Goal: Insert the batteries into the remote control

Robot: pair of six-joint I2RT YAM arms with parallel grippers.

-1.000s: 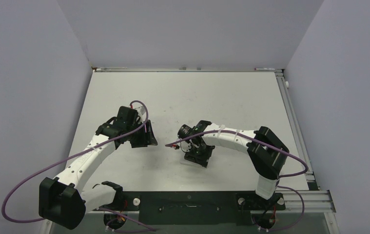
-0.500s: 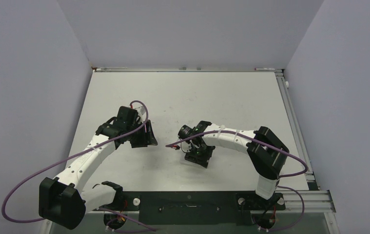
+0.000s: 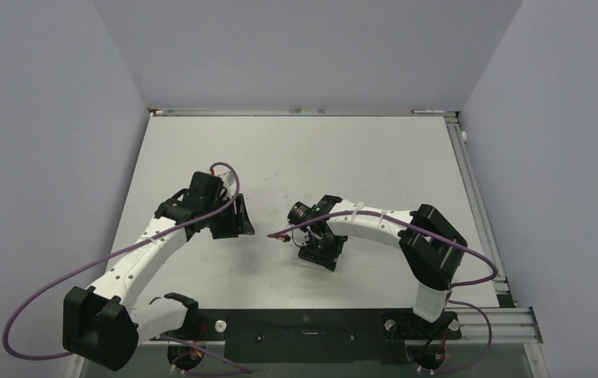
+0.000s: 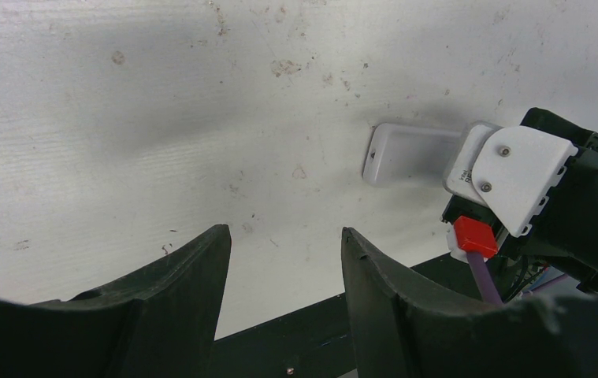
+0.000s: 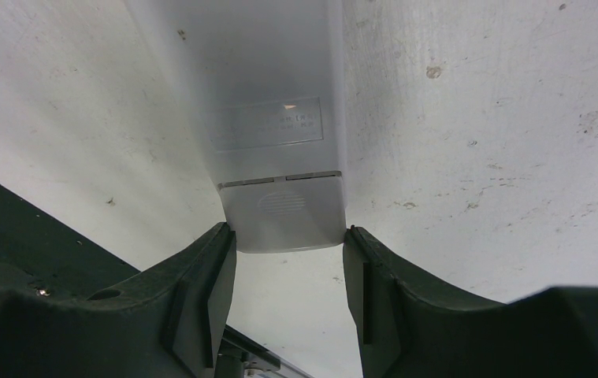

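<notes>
I see scuffed white flat tabletop (image 3: 358, 157) | pale grey enclosure walls (image 3: 303, 47) | silver metal rail (image 3: 469, 173) along right edge, aluminium I think

white curved links (image 3: 142, 256); black joints (image 3: 429, 248); purple cables (image 3: 83, 268) loop along both arms; red plug (image 4: 475, 236) beside a white two-screw plate (image 4: 520, 177).

The far half of the table (image 3: 343, 150) lies bare, so there is broad passage up to the walls (image 3: 303, 55). A narrow open strip of table runs between the left gripper (image 4: 284, 236) and the right gripper (image 5: 287, 236). The left gripper's jaws stand apart, with bare table between them. The right gripper's fingers (image 5: 201, 299) close on both sides of the remote (image 5: 272, 102) — no way in there. Near, the arm bases (image 3: 98, 327), purple cables (image 3: 35, 303) and black plate (image 3: 303, 323) crowd the edge — a rail (image 3: 469, 181) lines the right.
</notes>
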